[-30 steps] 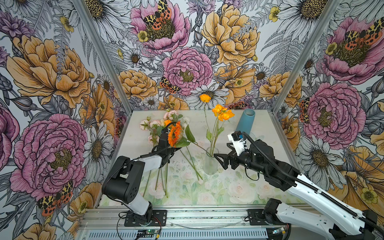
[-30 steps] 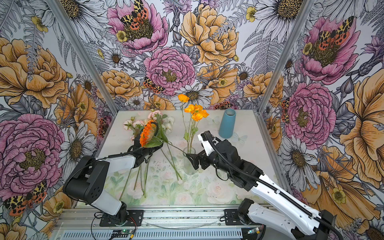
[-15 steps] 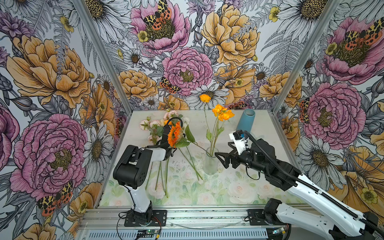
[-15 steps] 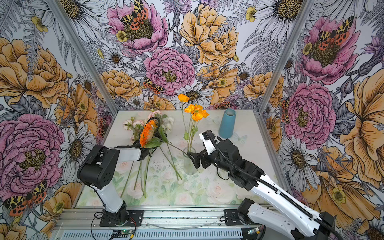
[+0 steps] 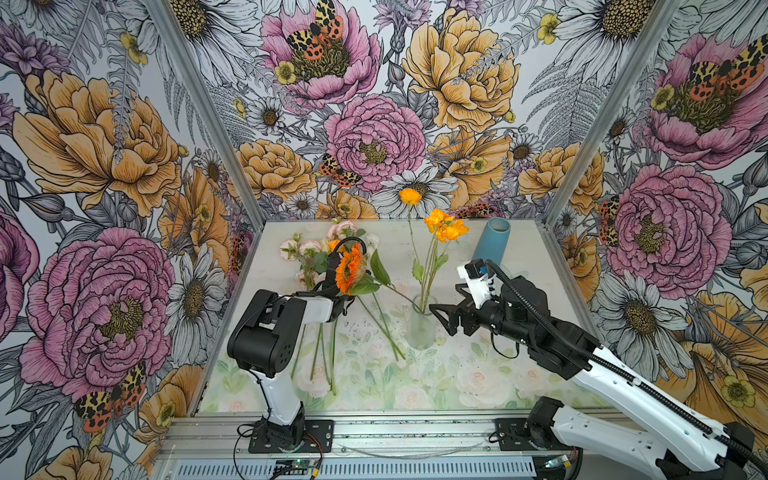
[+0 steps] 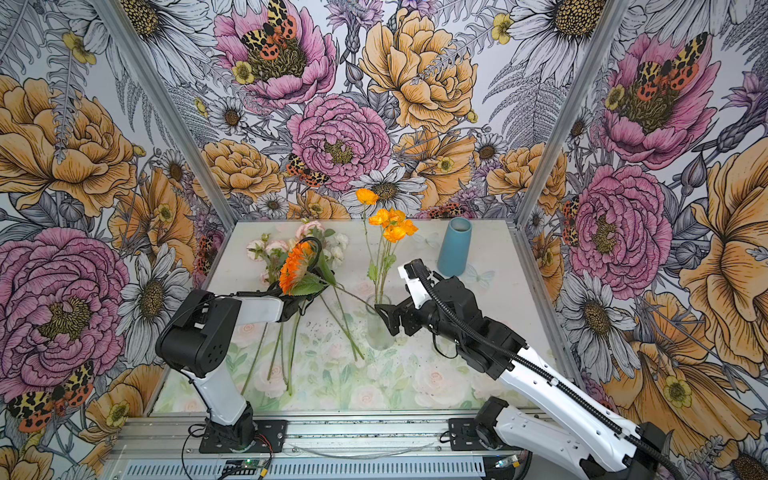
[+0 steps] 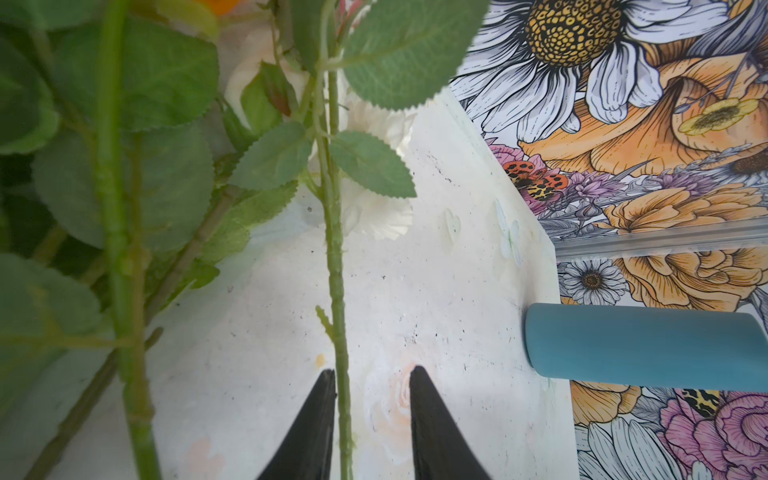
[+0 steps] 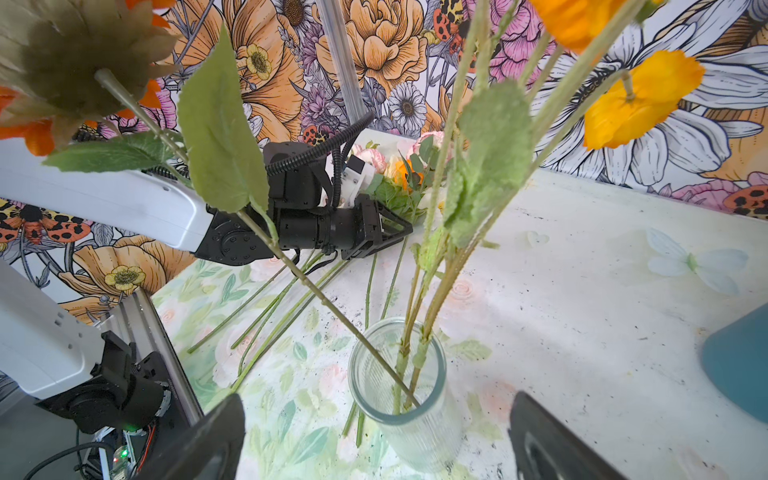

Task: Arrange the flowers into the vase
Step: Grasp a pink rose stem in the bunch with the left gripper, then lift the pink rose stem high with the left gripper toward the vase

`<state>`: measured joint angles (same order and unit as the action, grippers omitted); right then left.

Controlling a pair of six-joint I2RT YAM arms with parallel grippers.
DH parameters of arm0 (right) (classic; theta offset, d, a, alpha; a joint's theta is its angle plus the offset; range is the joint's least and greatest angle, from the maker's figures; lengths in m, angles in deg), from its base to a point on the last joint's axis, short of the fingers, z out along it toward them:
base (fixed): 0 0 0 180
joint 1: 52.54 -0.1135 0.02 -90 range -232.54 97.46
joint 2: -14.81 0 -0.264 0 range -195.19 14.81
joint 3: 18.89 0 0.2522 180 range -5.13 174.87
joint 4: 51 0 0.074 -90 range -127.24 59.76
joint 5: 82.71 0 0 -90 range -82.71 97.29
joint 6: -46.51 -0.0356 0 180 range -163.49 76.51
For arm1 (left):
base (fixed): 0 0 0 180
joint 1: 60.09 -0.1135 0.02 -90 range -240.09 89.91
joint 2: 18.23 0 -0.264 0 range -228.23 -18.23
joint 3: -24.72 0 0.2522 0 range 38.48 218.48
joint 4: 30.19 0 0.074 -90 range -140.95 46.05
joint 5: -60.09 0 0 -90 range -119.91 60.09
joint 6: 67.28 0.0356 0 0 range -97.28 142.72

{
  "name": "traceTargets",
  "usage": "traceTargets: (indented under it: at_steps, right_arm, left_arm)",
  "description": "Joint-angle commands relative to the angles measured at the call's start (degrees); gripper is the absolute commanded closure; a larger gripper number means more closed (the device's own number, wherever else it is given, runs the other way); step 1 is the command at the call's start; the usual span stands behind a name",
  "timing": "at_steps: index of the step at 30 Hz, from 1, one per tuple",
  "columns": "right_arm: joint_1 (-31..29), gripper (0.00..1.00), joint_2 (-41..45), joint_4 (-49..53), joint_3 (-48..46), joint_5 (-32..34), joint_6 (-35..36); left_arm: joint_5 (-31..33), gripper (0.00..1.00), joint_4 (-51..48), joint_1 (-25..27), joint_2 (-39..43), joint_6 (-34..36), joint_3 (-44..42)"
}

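Observation:
The clear glass vase [image 5: 421, 328] [image 6: 379, 328] [image 8: 405, 386] holds yellow-orange poppies [image 5: 444, 224] and an orange gerbera [image 5: 350, 268] leaning left. The other flowers [image 5: 309, 249] [image 6: 270, 249], pink, white and leafy, lie on the table at the back left with their stems [image 5: 328, 353] pointing forward. My left gripper [image 5: 343, 305] [image 7: 372, 370] sits low over those stems, partly under the gerbera. It is open, and one thin stem [image 7: 337, 291] lies between its jaws against one finger. My right gripper [image 5: 442, 318] [image 8: 376, 399] is wide open just right of the vase, a finger on each side.
A tall teal tumbler [image 5: 491, 240] [image 6: 454, 247] [image 7: 644, 349] stands at the back right, behind the right arm. Flower-papered walls with metal corner posts [image 5: 199, 108] close in the table on three sides. A metal rail [image 5: 374, 432] runs along the front.
The left arm's elbow has lifted and swung in towards the middle while its gripper stayed at the loose stems. The right arm has hardly moved.

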<state>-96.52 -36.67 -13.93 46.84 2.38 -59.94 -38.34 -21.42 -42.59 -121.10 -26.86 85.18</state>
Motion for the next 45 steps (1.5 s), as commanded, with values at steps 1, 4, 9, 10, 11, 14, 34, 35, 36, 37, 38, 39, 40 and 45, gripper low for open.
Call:
traceTargets:
  at_steps: [1, 4, 9, 10, 11, 14, 34, 35, 36, 37, 38, 39, 40, 45]
  right_arm:
    - [0.4, 0.01, -0.2, -1.6, 1.1, -1.2, 0.7]
    - [0.4, 0.0, -0.3, -1.6, 1.3, -1.2, 0.8]
    - [0.6, 0.0, -0.3, -1.7, 1.3, -1.1, 0.7]
    - [0.7, 0.0, -0.4, -1.6, 1.2, -1.2, 0.6]
    - [0.7, 0.01, -0.4, -1.6, 1.4, -1.2, 0.7]
    - [0.7, 0.0, -1.0, -1.8, 1.6, -1.4, 0.7]
    - [0.9, 0.01, 0.5, -2.6, 1.6, -2.8, -2.1]
    - [0.9, 0.01, 0.2, -2.5, 2.0, -2.6, -2.4]
    - [0.9, 0.01, -0.1, -2.4, 2.4, -2.5, -2.6]
    - [0.9, 0.0, -0.4, -2.4, 2.8, -2.5, -2.9]
    - [0.9, 0.0, -0.8, -2.4, 3.4, -2.7, -3.1]
    - [0.9, 0.01, -1.1, -2.4, 3.7, -2.8, -3.3]
    - [1.0, 0.01, -1.2, -2.4, 4.0, -3.1, -3.4]
    - [1.0, 0.01, -1.1, -2.4, 4.5, -3.5, -3.7]
  left_arm:
    - [1.6, 0.66, -0.4, 0.5, -3.4, 0.0, -0.1]
    - [1.4, 0.65, 0.1, 0.5, -5.2, 0.2, 1.6]
    - [-0.3, 0.68, 0.9, 0.5, -8.0, 0.2, 4.8]
    - [-0.3, 0.71, 1.3, 0.6, -8.0, 0.1, 4.8]
    - [-0.1, 0.73, 1.3, 0.7, -7.7, 0.3, 4.7]
    - [0.5, 0.86, 1.4, 1.1, -5.3, 1.2, 3.4]
    - [24.1, 1.0, -20.6, -1.7, 42.2, 14.6, -7.4]
    - [27.6, 1.0, -23.3, -1.4, 45.2, 15.9, -7.1]
    - [30.1, 1.0, -25.1, -1.3, 47.4, 17.1, -7.0]
    - [32.4, 1.0, -26.7, -1.0, 50.3, 18.5, -6.9]
    - [34.6, 1.0, -27.7, -0.6, 53.0, 19.9, -6.6]
    - [36.0, 1.0, -28.1, 0.2, 55.1, 21.5, -6.7]
    - [36.8, 1.0, -28.1, 1.1, 57.4, 23.3, -6.4]
    - [39.7, 1.0, -27.8, 8.1, 64.5, 31.9, -3.2]
